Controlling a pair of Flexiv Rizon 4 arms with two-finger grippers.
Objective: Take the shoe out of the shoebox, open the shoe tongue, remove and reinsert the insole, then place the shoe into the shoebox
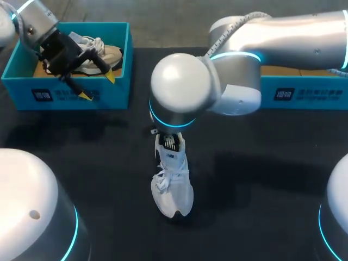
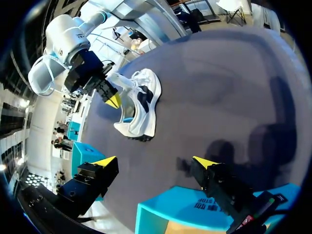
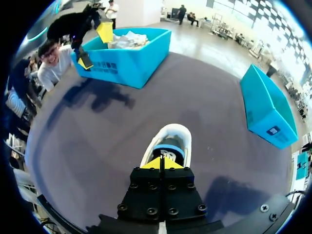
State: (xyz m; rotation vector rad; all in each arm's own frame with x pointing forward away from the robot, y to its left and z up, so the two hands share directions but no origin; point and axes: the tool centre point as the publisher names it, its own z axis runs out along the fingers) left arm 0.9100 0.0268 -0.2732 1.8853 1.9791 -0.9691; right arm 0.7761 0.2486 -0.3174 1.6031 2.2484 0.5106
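A white shoe (image 1: 173,187) lies on the dark table, toe toward me. My right gripper (image 1: 171,142) is shut at its opening, pinching what looks like the white tongue (image 2: 124,82) and pulling it away from the laces. In the right wrist view the right gripper (image 3: 161,164) has its tips together at the near rim of the shoe (image 3: 168,139), whose dark insole shows inside. At the back left stands the blue shoebox (image 1: 111,92), holding a second, beige shoe (image 1: 100,54). My left gripper (image 1: 98,86) hangs open over its front wall, holding nothing.
Another blue box (image 1: 304,89) stands at the back right, partly behind my right arm. My two arm bases fill the near corners of the head view. Bare dark tabletop (image 1: 98,157) lies between the shoebox and the white shoe.
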